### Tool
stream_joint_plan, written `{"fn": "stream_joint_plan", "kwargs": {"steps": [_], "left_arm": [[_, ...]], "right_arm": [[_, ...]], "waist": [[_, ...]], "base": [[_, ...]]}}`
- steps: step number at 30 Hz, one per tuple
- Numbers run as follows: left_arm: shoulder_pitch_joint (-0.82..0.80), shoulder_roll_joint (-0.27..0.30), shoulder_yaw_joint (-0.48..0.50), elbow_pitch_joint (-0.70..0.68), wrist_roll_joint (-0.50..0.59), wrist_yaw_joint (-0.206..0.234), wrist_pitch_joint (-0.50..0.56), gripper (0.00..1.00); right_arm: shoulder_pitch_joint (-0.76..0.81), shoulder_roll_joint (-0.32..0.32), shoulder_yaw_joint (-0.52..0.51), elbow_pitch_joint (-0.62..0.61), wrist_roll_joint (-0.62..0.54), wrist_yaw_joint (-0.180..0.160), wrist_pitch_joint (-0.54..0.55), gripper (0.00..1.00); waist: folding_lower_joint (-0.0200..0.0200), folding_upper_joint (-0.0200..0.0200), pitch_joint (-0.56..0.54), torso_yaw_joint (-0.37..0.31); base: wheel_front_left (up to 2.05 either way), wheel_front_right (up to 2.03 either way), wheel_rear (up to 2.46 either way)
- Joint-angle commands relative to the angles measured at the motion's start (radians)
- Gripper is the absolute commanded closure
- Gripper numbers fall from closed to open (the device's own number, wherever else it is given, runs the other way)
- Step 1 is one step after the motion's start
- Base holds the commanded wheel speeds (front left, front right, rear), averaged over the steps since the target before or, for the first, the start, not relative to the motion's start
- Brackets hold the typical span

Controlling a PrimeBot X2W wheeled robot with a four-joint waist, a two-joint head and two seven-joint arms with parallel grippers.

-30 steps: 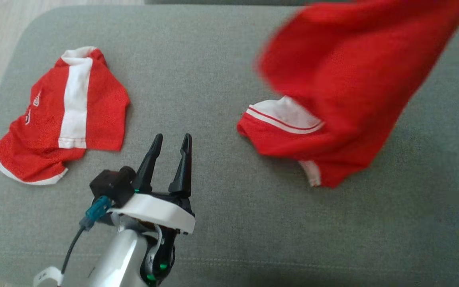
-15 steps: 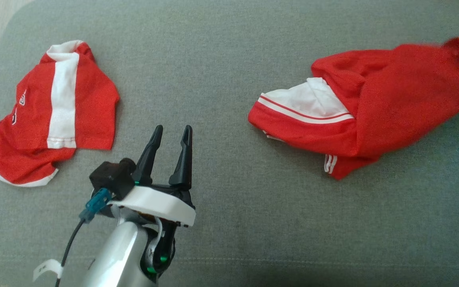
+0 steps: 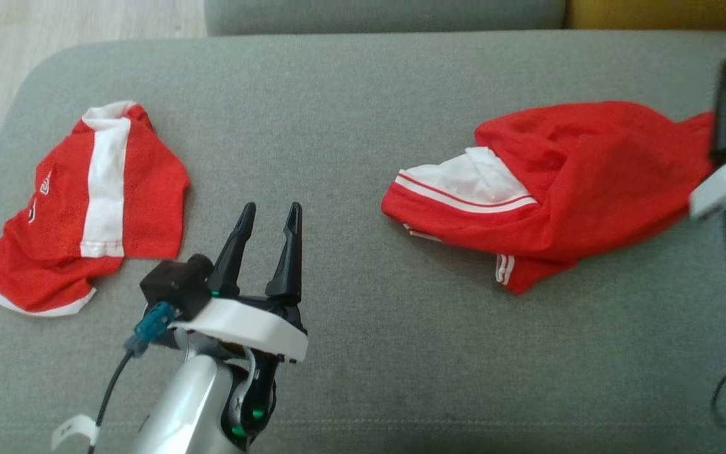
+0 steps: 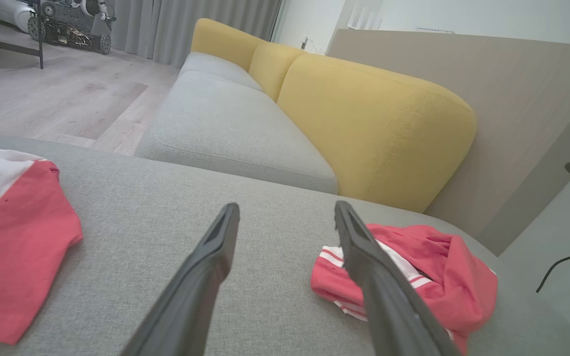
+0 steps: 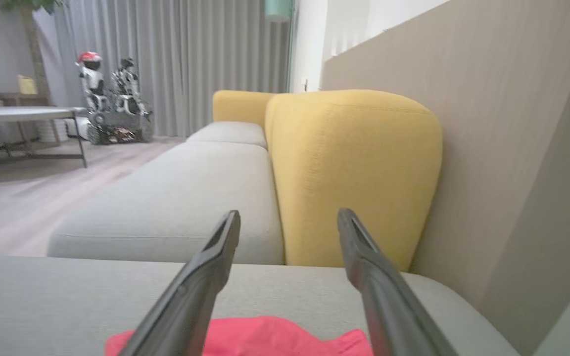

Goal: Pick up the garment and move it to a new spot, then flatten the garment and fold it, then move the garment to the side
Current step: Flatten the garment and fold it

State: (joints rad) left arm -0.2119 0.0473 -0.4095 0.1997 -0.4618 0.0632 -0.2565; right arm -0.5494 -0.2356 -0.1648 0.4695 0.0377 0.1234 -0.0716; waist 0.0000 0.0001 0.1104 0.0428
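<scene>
The crumpled red garment with white striped trim [image 3: 552,189] is lying on the right half of the grey fabric sofa seat [image 3: 350,113], well apart from a second red-and-white garment [image 3: 86,208] at the left. The right tool [image 5: 289,215] is hovering at its right edge, spread wide and empty; the left tool [image 3: 273,207] is hanging wide between the two garments.

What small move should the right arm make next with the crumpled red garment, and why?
Probably lower the right gripper and pinch an edge of the crumpled red garment: the fingers stand open over the cloth, which lies bunched, not flat, on the grey cushion.
</scene>
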Motion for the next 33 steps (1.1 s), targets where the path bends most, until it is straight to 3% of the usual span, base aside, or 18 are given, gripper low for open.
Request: {"fn": "stream_joint_plan", "kwargs": {"steps": [1,10,18,25,33], "left_arm": [[-0.016,0.003,0.033,-0.037,-0.004,0.005,-0.005,0.00],[0.014,0.003,0.041,-0.045,-0.006,0.004,-0.005,0.00],[-0.040,0.003,0.027,0.012,0.027,-0.028,-0.005,0.00],[-0.230,0.004,-0.030,0.187,0.096,-0.069,0.014,0.00],[-0.550,0.024,-0.086,0.476,0.185,-0.082,0.167,0.00]], "right_arm": [[0.045,0.014,0.035,-0.088,0.031,0.007,-0.018,0.00],[0.344,0.127,0.099,-0.366,0.096,0.007,-0.048,0.00],[0.408,0.171,0.129,-0.437,0.096,0.007,-0.050,0.00],[0.380,0.180,0.171,-0.458,0.089,0.007,-0.052,0.00],[0.338,0.185,0.218,-0.460,0.110,0.007,-0.073,0.00]], "waist": [[0.0000,-0.0001,-0.016,-0.006],[0.0000,-0.0001,-0.040,-0.044],[0.0000,-0.0001,0.018,-0.126],[0.0000,-0.0001,0.087,-0.199],[0.0000,-0.0001,0.187,-0.293]], "base": [[0.00,0.00,0.00],[0.00,0.00,0.00],[0.00,0.00,0.00],[0.00,0.00,0.00],[0.00,0.00,0.00]]}}
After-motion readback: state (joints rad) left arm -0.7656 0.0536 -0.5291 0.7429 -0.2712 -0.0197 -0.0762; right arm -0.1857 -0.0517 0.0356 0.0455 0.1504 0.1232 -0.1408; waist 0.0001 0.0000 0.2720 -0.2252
